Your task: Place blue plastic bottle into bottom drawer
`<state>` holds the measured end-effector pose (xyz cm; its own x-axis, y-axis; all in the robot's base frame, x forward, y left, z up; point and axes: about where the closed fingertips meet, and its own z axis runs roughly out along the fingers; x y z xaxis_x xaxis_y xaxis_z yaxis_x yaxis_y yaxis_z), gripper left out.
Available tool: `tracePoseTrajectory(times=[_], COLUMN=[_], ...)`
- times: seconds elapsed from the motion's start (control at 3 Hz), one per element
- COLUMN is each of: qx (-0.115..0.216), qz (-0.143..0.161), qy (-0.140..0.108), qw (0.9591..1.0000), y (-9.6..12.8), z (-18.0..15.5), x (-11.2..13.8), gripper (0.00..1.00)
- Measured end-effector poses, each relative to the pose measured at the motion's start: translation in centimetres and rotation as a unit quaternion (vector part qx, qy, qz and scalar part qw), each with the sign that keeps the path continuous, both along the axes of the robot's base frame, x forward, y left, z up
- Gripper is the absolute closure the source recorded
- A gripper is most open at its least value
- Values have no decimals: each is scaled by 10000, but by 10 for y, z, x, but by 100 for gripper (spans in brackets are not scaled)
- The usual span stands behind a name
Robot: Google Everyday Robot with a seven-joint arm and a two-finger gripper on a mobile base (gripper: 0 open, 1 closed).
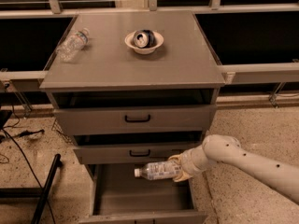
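Camera view: 1 grey cabinet [187, 69] w/ 3 drawers, all pulled out, bottom drawer [135, 196] furthest. 2 bottles, 1 bowl, 1 can. Bowl [156, 44] sits on cabinet top, can [143, 38] lying inside it. Thin bottle [72, 43] lies at top's left edge. Gripper [175, 169], low at right, jaws clamped on base end of blue plastic bottle [154, 171], held horiz., cap left, over bottom drawer's floor, just under mid drawer [107, 154] front

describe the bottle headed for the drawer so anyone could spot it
Find the grey cabinet, then its open bottom drawer. Just above that drawer the gripper holds the blue plastic bottle sideways, white cap pointing left. The thinner bottle lies on the cabinet top, far left.
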<state>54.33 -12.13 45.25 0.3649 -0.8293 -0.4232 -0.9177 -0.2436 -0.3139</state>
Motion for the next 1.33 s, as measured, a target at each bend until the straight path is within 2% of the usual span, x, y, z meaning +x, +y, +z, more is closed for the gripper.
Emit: tracePoseTrajectory(times=[0.33,0.67,1.33], qx=[34,35,259], qz=[-14,-13,50], qy=[65,66,291], qw=[10000,10000,9992], y=[5,5,24], z=[-50,-50,-110], x=[-3,-3,-10], gripper=[100,100,100])
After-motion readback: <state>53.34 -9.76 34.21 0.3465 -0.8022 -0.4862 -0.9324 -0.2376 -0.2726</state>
